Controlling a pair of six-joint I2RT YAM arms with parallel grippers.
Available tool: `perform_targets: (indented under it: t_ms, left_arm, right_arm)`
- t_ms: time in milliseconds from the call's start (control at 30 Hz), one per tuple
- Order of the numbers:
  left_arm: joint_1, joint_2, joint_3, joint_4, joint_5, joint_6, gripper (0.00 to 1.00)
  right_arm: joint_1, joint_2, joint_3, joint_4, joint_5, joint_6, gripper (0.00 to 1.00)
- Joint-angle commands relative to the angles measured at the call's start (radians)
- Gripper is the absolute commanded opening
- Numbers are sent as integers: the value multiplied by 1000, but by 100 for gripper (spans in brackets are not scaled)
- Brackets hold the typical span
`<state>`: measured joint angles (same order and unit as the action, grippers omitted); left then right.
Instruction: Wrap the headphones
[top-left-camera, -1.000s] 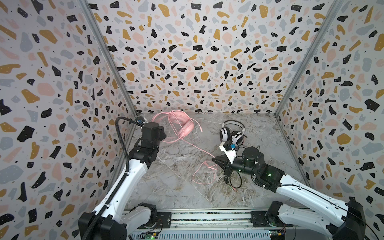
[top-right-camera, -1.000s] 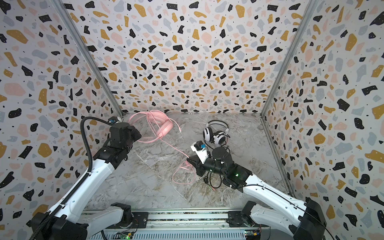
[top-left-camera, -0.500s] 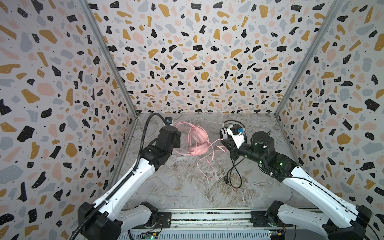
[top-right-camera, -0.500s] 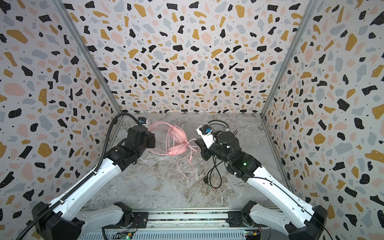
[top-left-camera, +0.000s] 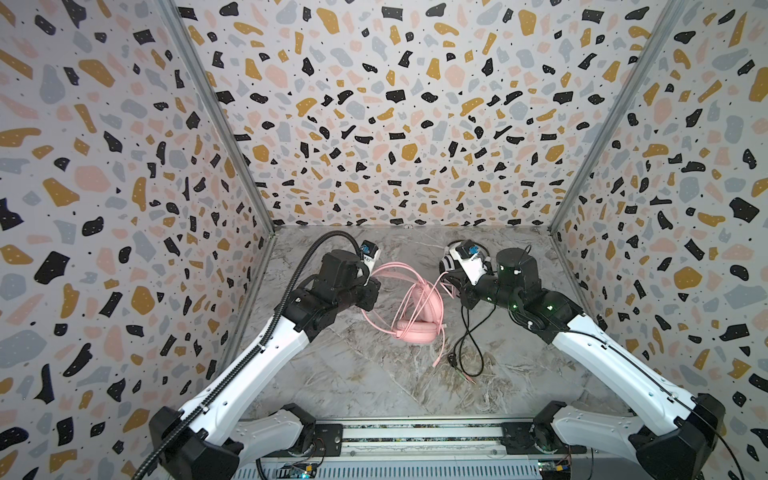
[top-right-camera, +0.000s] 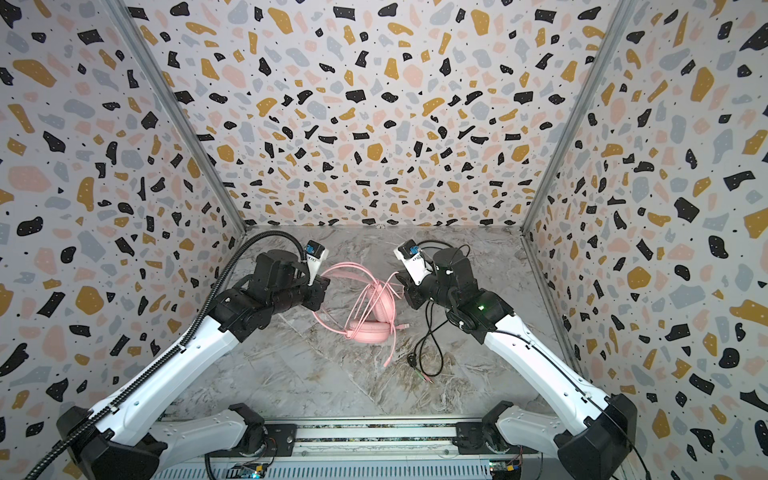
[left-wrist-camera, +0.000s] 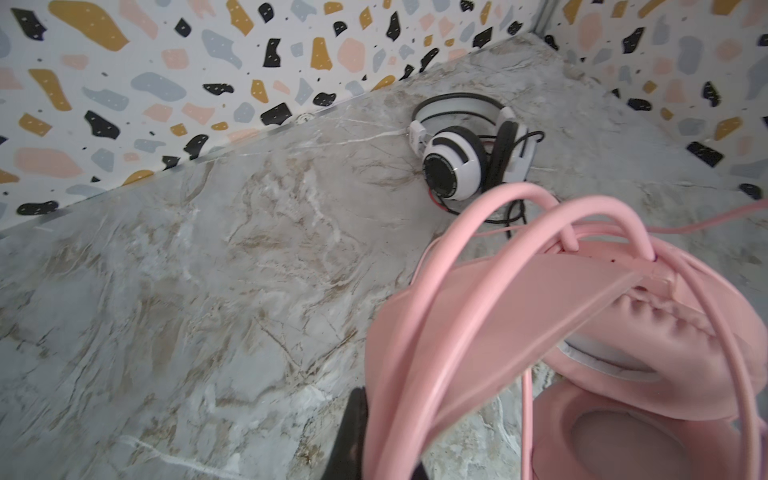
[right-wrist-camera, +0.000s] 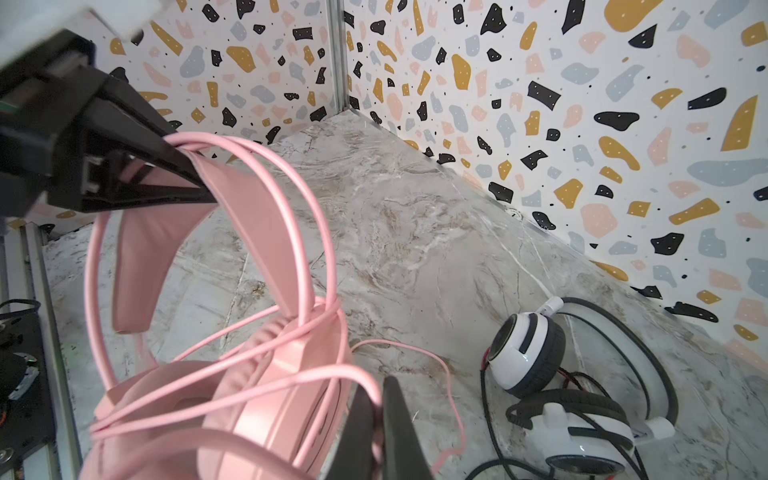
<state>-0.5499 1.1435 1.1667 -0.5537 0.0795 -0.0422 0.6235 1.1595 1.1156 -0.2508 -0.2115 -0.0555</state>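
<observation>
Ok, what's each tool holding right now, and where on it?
The left tool clamps the pink headset by its headband; right tool pinches its pink cable. The white headset lies untouched.

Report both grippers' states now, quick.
Left gripper: shut on the pink headband.
Right gripper: shut on the pink cable.

print on the white headset (left-wrist-camera: 457, 160) is unreadable.
</observation>
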Motion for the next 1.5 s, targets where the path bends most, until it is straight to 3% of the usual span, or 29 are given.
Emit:
perform_targets:
  t_ms: [0, 233, 500, 733, 933, 1267, 1467]
  left_arm:
    - [-4, -9, 26, -94, 240, 76, 0]
    - [-4, -13, 22, -59, 384, 50, 0]
    - [12, -50, 10, 62, 516, -35, 0]
    - [83, -47, -2, 137, 662, -107, 0]
    - [129, -45, -9, 168, 706, -148, 0]
    - [253, -67, -57, 314, 850, -291, 0]
    - [296, -61, -54, 382, 863, -368, 0]
  right_arm:
    - [-27, 2, 36, 108, 18, 1, 0]
    - [-44, 44, 51, 154, -36, 15, 0]
    - [-119, 9, -70, 237, -145, 72, 1]
    - [-191, -34, -132, 278, -249, 105, 21]
    - [-223, -32, -144, 295, -254, 127, 37]
    - [-301, -42, -181, 295, -235, 182, 56]
    - [-371, -45, -237, 309, -204, 244, 65]
